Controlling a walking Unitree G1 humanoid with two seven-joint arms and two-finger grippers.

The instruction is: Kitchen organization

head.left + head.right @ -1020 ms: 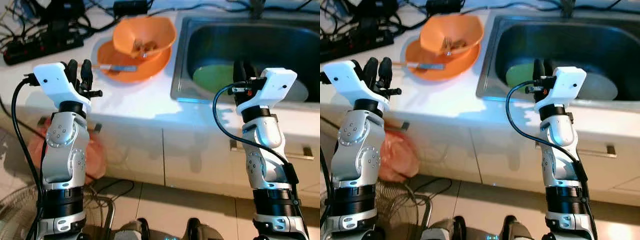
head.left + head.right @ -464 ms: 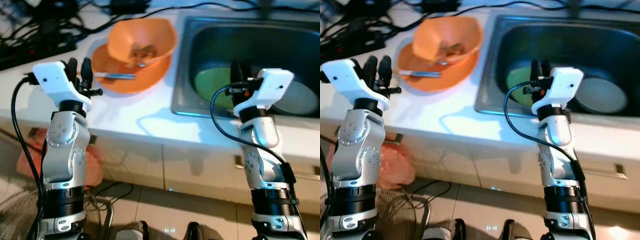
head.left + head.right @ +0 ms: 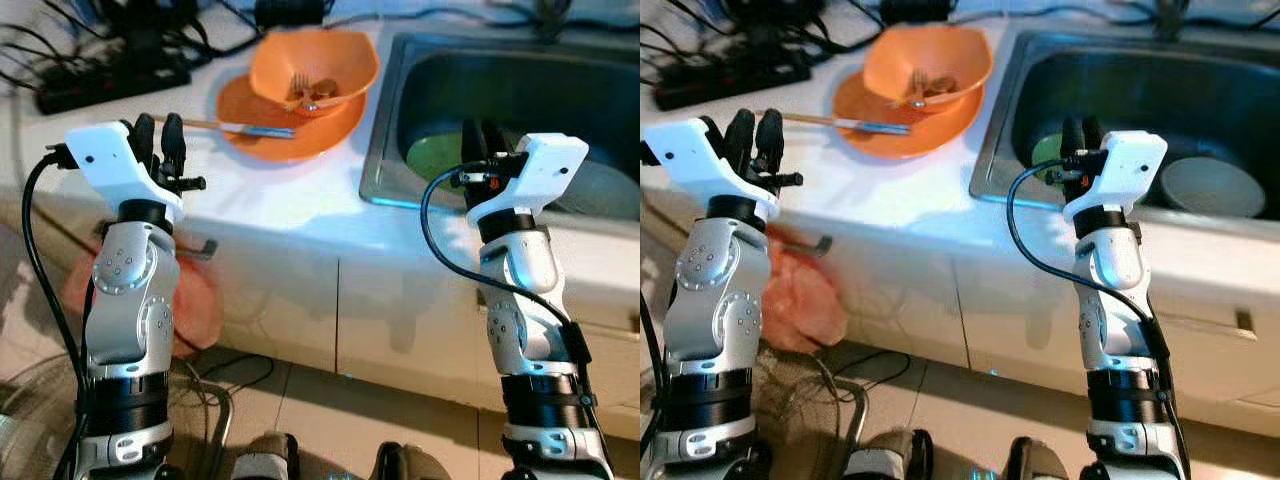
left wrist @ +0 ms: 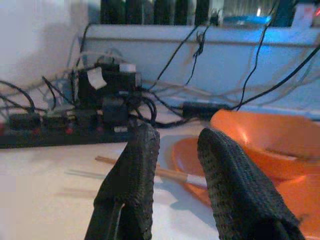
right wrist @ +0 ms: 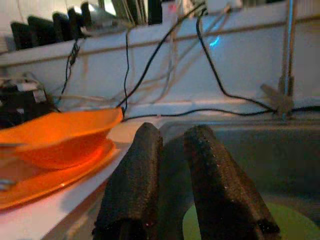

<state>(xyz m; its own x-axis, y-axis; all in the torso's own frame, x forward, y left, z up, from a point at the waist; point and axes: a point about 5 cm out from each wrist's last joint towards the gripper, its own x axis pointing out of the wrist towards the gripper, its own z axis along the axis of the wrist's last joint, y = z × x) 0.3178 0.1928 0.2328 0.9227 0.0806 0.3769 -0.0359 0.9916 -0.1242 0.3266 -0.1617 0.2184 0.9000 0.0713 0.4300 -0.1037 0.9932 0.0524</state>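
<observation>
An orange bowl (image 3: 313, 68) with a fork in it sits on an orange plate (image 3: 262, 108) on the white counter (image 3: 270, 205). A pair of chopsticks (image 3: 245, 128) lies across the plate's near side. My left gripper (image 3: 159, 125) is raised at the counter's front edge, left of the plate, open by a narrow gap and empty. To the right, a steel sink (image 3: 385, 150) holds a green plate (image 3: 432, 160) and a white bowl (image 3: 1200, 185). My right gripper (image 3: 481, 130) is raised at the sink's front rim, fingers nearly together, holding nothing.
A black power strip (image 3: 110, 85) with tangled cables lies at the counter's back left. White cabinet doors (image 3: 300, 300) stand below the counter. A red bag (image 3: 195, 305) sits by the cabinet at floor level, and a fan guard (image 3: 800, 410) lies at lower left.
The whole picture has shifted, so the camera moved. Both arms keep the same raised pose, and nothing on the counter or in the sink has moved.
</observation>
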